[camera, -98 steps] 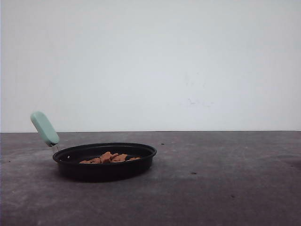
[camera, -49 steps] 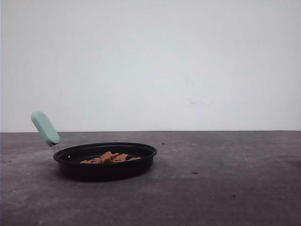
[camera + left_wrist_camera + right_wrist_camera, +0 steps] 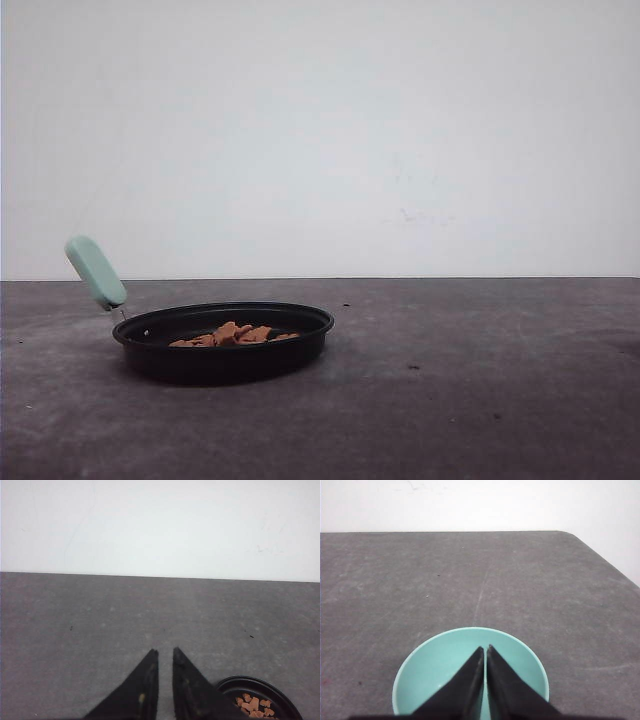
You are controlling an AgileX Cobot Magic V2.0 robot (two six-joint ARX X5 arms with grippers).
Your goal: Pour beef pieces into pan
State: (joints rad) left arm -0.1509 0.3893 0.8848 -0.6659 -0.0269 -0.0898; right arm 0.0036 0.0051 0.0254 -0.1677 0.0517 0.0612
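In the front view the black frying pan (image 3: 223,342) sits flat on the dark grey table (image 3: 470,390), its mint-green handle (image 3: 95,272) rising at a slant from the rim on the side away from the table's middle, carried on a thin metal stem. The beef pieces (image 3: 232,335) lie in a low heap inside the pan, well below its rim, so the pour looks done. They read as small, light, loose chunks that would scatter if tipped fast; the pan itself looks stiff and shallow, best taken by the handle rather than the thin rim. In the left wrist view the left gripper (image 3: 164,656) hangs above the bare table with its two dark fingers nearly together, a narrow strip of table visible between the tips and nothing held; the pan (image 3: 260,700) with its beef pieces (image 3: 254,706) lies just beside the fingers. In the right wrist view the right gripper (image 3: 485,651) is pressed almost closed, its tips over the hollow of a teal bowl (image 3: 440,665) that stands on the table (image 3: 480,580); whether the fingers pinch the bowl's near wall I cannot tell, since that part is hidden under them. The part of the bowl's inside that shows looks empty, smooth and probably slippery, so a grip on its rim would need firm pressure.
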